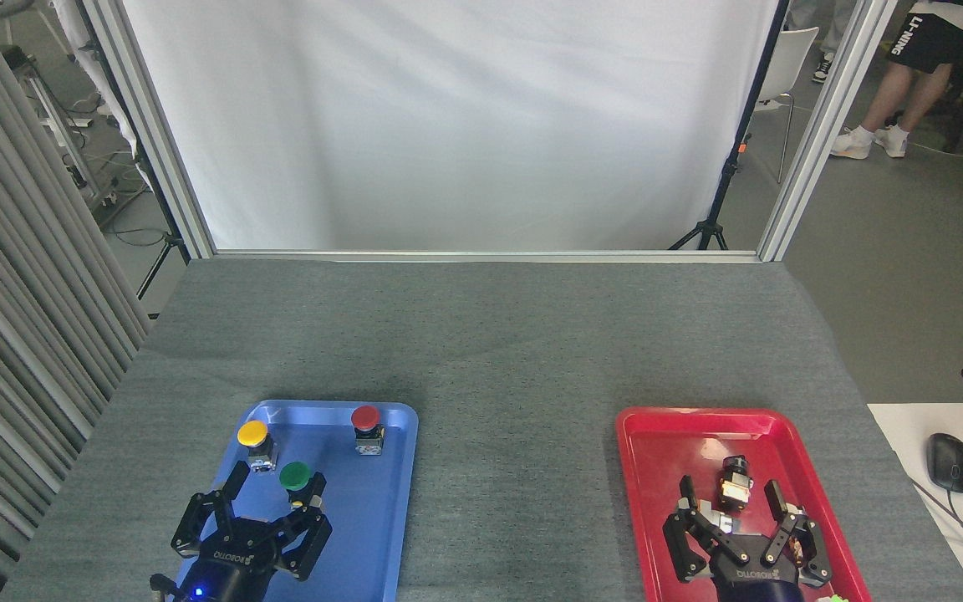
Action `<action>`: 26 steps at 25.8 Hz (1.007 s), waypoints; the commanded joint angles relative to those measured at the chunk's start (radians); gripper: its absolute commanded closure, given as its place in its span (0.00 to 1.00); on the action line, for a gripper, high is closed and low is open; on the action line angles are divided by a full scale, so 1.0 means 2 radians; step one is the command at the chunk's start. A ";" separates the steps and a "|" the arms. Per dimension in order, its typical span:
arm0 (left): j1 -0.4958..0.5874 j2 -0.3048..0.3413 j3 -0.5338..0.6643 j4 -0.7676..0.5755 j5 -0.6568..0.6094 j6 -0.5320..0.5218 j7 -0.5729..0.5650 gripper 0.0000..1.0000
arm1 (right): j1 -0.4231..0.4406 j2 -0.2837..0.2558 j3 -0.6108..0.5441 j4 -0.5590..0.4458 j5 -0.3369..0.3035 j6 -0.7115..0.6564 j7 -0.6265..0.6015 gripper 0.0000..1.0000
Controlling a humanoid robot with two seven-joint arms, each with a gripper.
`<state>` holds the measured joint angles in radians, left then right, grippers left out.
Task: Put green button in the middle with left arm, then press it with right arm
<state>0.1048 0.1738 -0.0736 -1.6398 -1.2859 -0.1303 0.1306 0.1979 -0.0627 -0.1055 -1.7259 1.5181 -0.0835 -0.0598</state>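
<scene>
The green button [295, 482] is seen upright in the blue tray [381, 535], near its middle, just beside and nearer than the yellow button [254, 443]; the red button [366, 427] is set well apart from it at the tray's far right corner. The left gripper [274, 493] is held well above the tray's near end with its fingers spread, and the green button appears framed between the fingertips; whether any finger touches it cannot be told. The middle [515, 468] of the grey table is left bare between the two trays. The right gripper [732, 502] is positioned over the near part of the red tray [657, 435], its fingers likewise spread, with a small black and tan part [734, 482] lying in the tray just beyond the fingertips. A mouse [950, 461] is seen on a white desk at the right edge.
</scene>
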 commanded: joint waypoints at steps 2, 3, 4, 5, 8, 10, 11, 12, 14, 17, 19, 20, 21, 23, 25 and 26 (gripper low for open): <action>0.003 0.002 -0.001 0.001 -0.011 0.001 0.000 0.01 | 0.000 0.000 0.000 0.000 -0.001 0.000 -0.001 0.00; 0.003 0.001 -0.001 0.002 -0.012 0.002 0.001 0.01 | 0.000 0.001 0.000 0.000 -0.001 0.000 0.000 0.00; 0.004 0.001 -0.001 0.002 -0.013 0.002 0.000 0.01 | 0.000 0.001 0.000 0.000 -0.001 -0.001 0.000 0.00; 0.009 0.001 -0.001 0.001 -0.014 0.002 0.000 0.01 | 0.000 0.001 0.000 0.000 -0.002 -0.002 0.000 0.00; 0.012 0.001 -0.001 0.004 -0.015 0.001 0.002 0.01 | 0.000 0.001 0.001 0.000 -0.002 -0.002 0.000 0.00; 0.012 0.001 -0.001 0.006 -0.017 0.001 0.014 0.01 | 0.000 0.001 0.001 0.000 -0.002 -0.003 0.001 0.00; 0.012 0.000 -0.001 0.006 -0.017 0.002 0.020 0.01 | 0.000 0.001 0.001 -0.001 -0.002 -0.006 0.000 0.00; 0.012 0.000 -0.001 0.006 -0.018 0.002 0.023 0.01 | 0.000 0.001 0.001 -0.001 -0.003 -0.010 0.000 0.00; 0.012 0.000 -0.001 0.008 -0.021 0.002 0.023 0.01 | 0.000 0.000 0.001 -0.002 -0.003 -0.015 -0.001 0.00; 0.012 -0.001 -0.002 0.025 -0.034 0.004 0.022 0.01 | 0.000 0.000 0.001 -0.001 -0.003 -0.015 0.000 0.00; 0.007 -0.007 -0.007 0.050 -0.044 0.005 0.022 0.01 | 0.000 0.002 0.001 -0.001 -0.003 -0.013 0.001 0.00; 0.004 -0.013 -0.012 0.066 -0.051 0.005 0.022 0.01 | 0.000 0.003 0.001 -0.001 -0.003 -0.012 0.001 0.00; -0.002 -0.018 -0.017 0.079 -0.058 0.007 0.022 0.01 | 0.000 0.002 0.001 -0.001 -0.003 -0.011 0.000 0.00; -0.010 -0.026 -0.017 0.098 -0.070 0.015 0.022 0.01 | 0.000 0.003 0.002 -0.001 -0.003 -0.010 -0.001 0.00; -0.024 -0.032 -0.017 0.126 -0.070 0.024 0.023 0.01 | 0.000 0.002 0.002 -0.001 -0.003 -0.010 -0.002 0.00; -0.034 -0.032 -0.018 0.140 -0.070 0.024 0.022 0.01 | 0.000 0.002 0.003 -0.001 -0.003 -0.010 -0.002 0.00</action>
<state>0.0775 0.1247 -0.1050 -1.4370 -1.4139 -0.0950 0.1748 0.1979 -0.0578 -0.1014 -1.7277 1.5125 -0.1053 -0.0637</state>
